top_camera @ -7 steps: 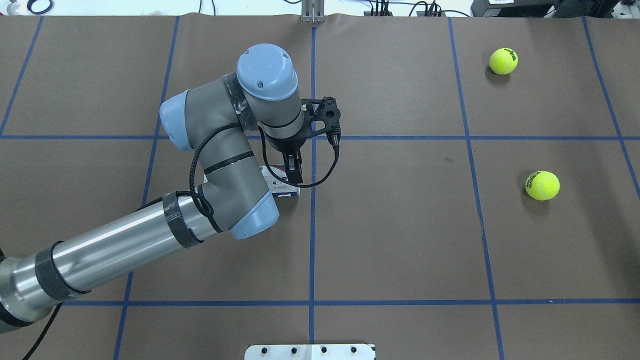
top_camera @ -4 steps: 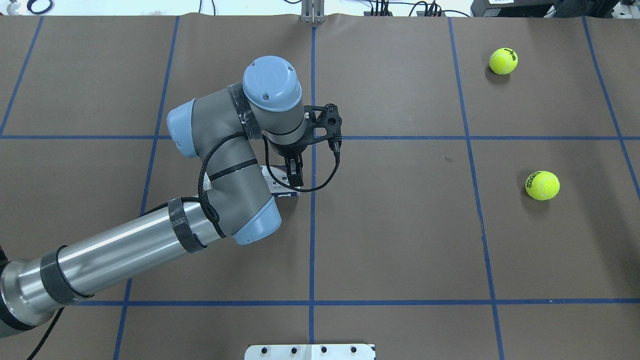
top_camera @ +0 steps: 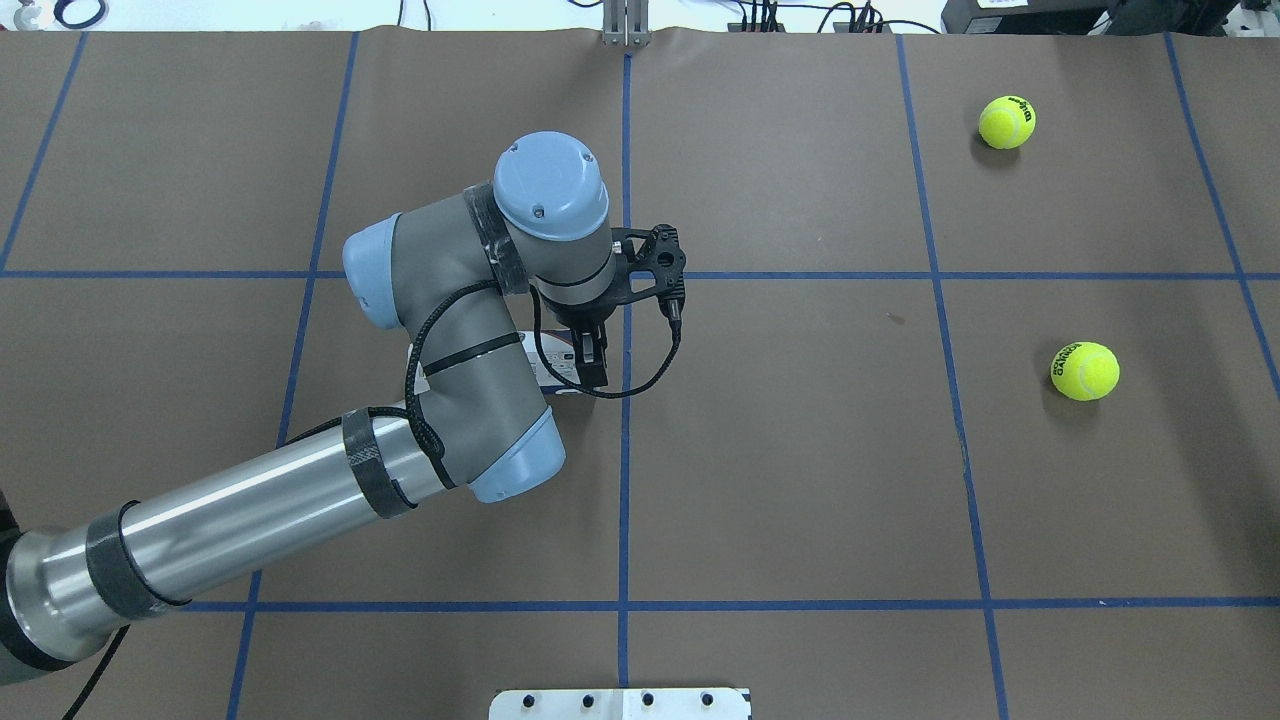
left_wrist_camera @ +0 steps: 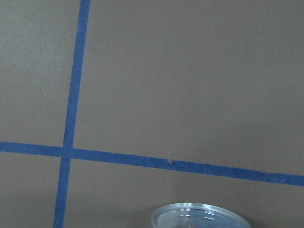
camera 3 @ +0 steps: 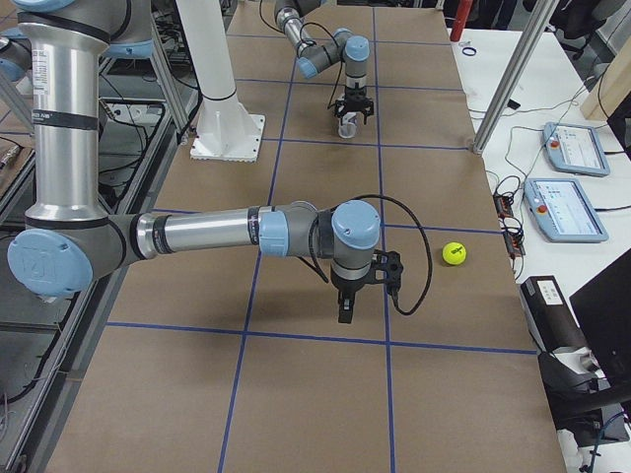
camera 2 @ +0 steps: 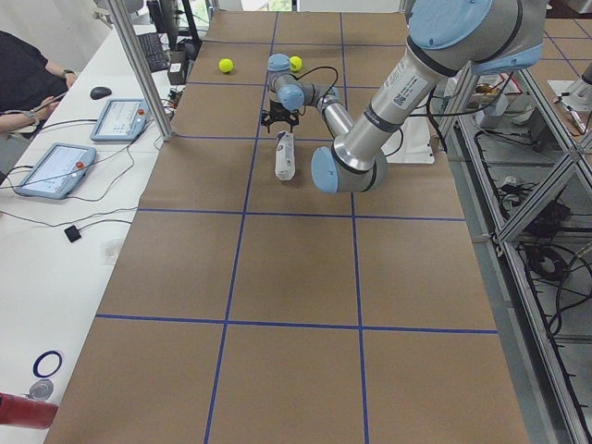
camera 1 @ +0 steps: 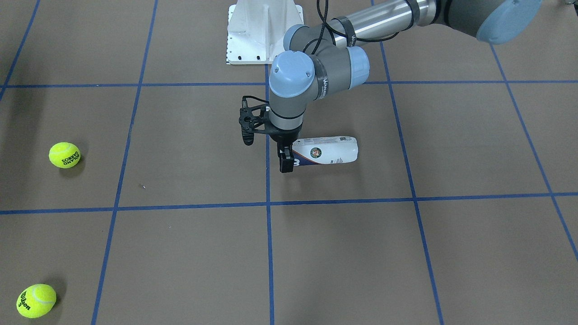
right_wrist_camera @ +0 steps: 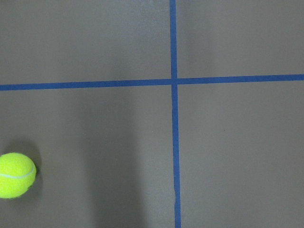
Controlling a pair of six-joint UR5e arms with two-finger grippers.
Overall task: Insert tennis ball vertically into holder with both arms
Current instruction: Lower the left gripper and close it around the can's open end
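The holder [camera 1: 327, 152] is a clear can with a white and navy label, lying on its side near the table's middle. The left arm hides most of it in the overhead view [top_camera: 565, 383]. My left gripper [camera 1: 286, 158] points straight down over its navy end, open, with one finger in front of the can and the other hidden behind it. The can's rim [left_wrist_camera: 199, 216] shows at the bottom of the left wrist view. Two tennis balls [top_camera: 1007, 122] [top_camera: 1085, 371] rest far to the right. My right gripper [camera 3: 345, 307] hangs near a ball [camera 3: 454, 254]; whether it is open I cannot tell.
The white pedestal base [camera 1: 264, 31] stands at the robot's edge of the table. Blue tape lines grid the brown mat. A side desk with tablets [camera 2: 57, 168] and a seated person [camera 2: 23, 74] runs along the far side. A metal post [camera 3: 508, 79] stands there.
The left arm's wrist has shifted slightly right and toward the robot, and the left gripper has come down lower over the holder's end. The balls have not moved.
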